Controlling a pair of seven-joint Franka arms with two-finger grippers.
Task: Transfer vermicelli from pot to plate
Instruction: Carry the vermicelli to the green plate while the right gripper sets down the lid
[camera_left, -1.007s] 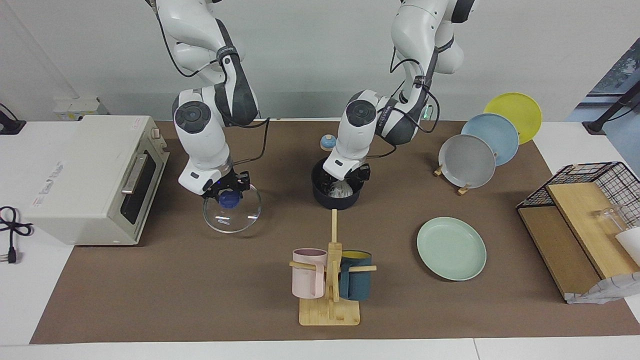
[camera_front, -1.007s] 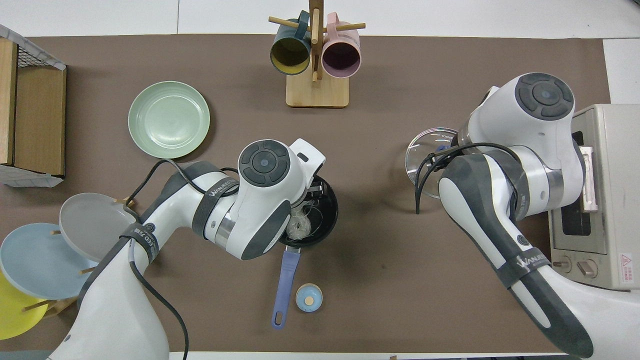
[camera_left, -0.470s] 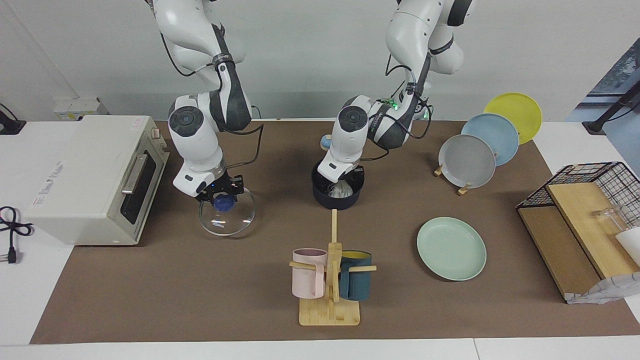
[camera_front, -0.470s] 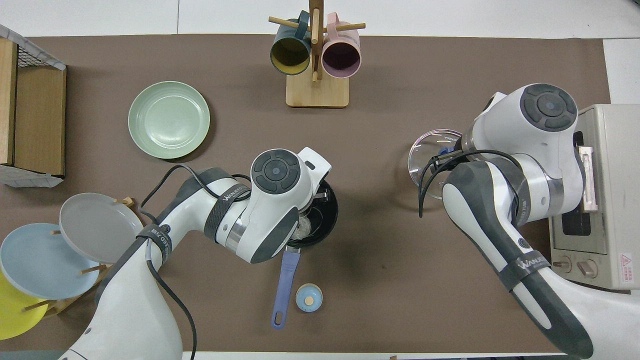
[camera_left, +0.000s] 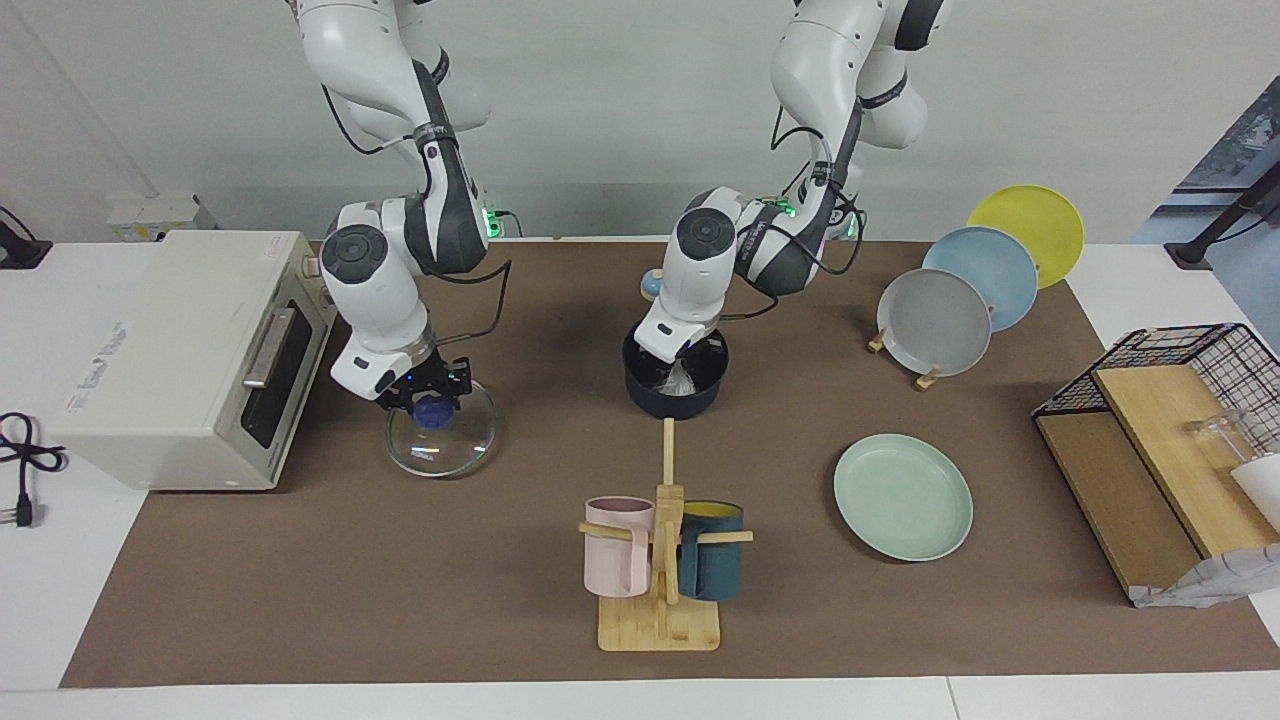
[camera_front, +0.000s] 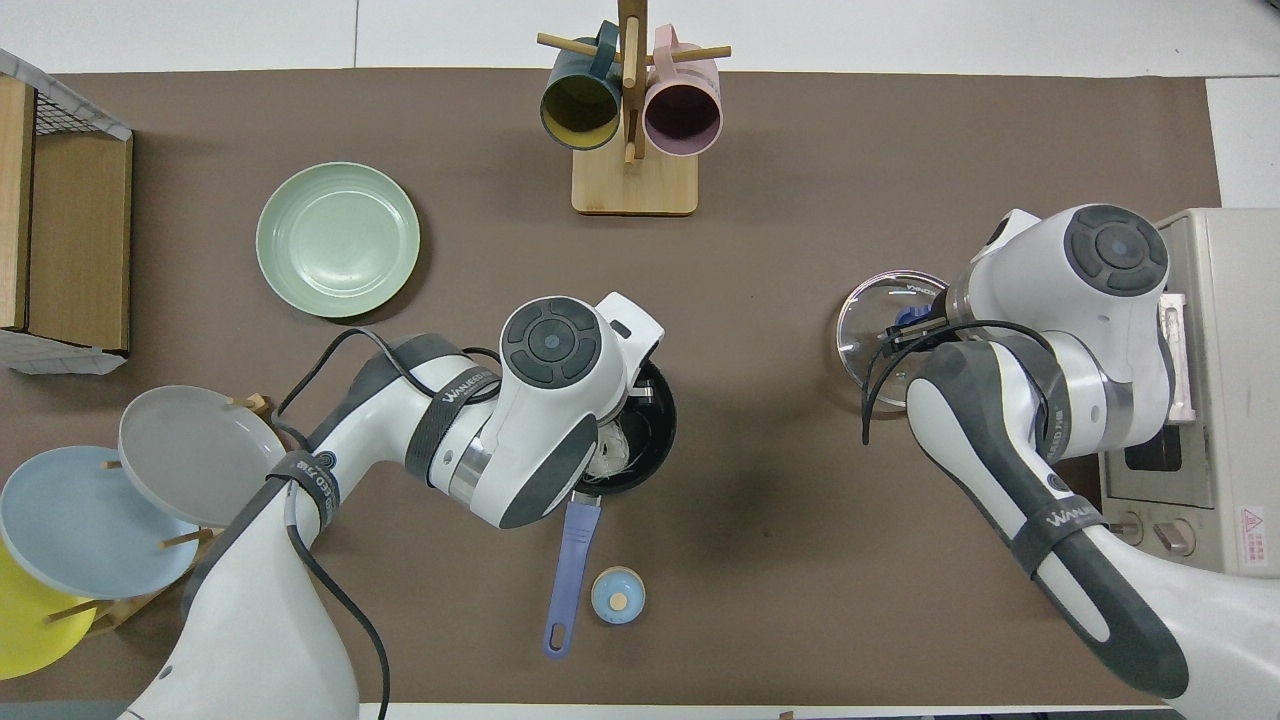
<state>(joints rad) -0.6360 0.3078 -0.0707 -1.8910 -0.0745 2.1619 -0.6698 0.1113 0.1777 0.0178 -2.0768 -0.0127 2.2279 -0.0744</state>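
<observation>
The dark navy pot (camera_left: 650, 400) stands mid-table, its blue handle (camera_front: 570, 560) pointing toward the robots. The whitish vermicelli (camera_left: 681, 379) lies inside it and shows in the overhead view (camera_front: 612, 457) beside the left wrist. My left gripper (camera_left: 684, 364) is down inside the pot, right at the vermicelli. The mint-green plate (camera_left: 903, 497) lies empty, farther from the robots, toward the left arm's end (camera_front: 338, 240). My right gripper (camera_left: 428, 398) is shut on the blue knob of a glass lid (camera_left: 442, 447), held low over the mat.
A toaster oven (camera_left: 180, 350) stands beside the lid at the right arm's end. A mug rack (camera_left: 660, 560) stands farther out than the pot. Grey (camera_left: 935, 322), light blue and yellow plates sit on a stand. A wire basket (camera_left: 1180, 350) is at the left arm's end.
My right gripper has carried the glass lid sideways toward the toaster oven. My left gripper has stayed inside the pot, shifting slightly.
</observation>
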